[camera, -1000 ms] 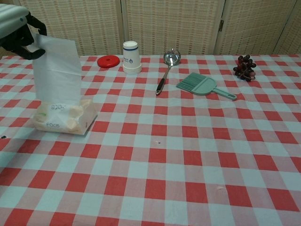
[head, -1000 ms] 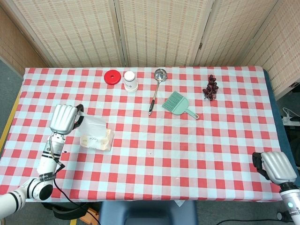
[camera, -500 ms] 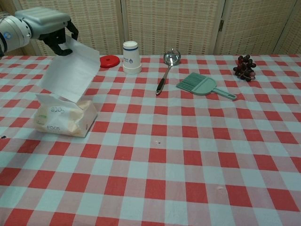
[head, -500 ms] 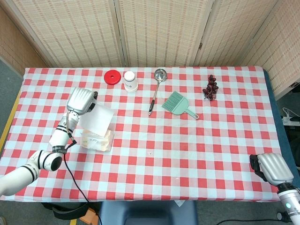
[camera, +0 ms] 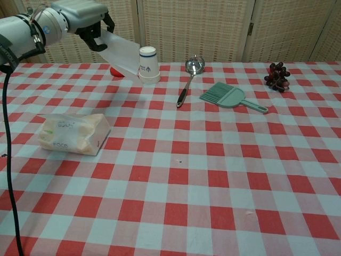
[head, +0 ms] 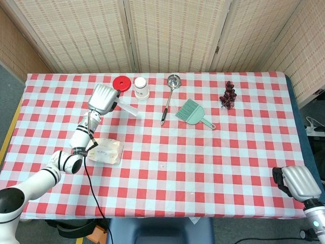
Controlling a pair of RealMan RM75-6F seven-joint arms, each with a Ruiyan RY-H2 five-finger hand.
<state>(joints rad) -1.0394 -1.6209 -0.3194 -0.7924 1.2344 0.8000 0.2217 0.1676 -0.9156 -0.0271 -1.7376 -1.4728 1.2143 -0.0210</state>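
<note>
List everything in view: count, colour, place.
tissue: 1, white, held in the air over the back left of the table
tissue pack: 1, clear with pale contents, left side of table
lid: 1, red, back left, beside the cup
cup: 1, white with blue print, upside down, back centre-left
ladle: 1, metal with dark handle, back centre
dustpan: 1, teal, right of the ladle
grapes: 1 bunch, dark red, back right
tablecloth: 1, red and white check, covers the table
screen: woven beige panels behind the table
left hand: holds the tissue, raised
right hand: at the near right table edge, fingers curled, holds nothing
</note>
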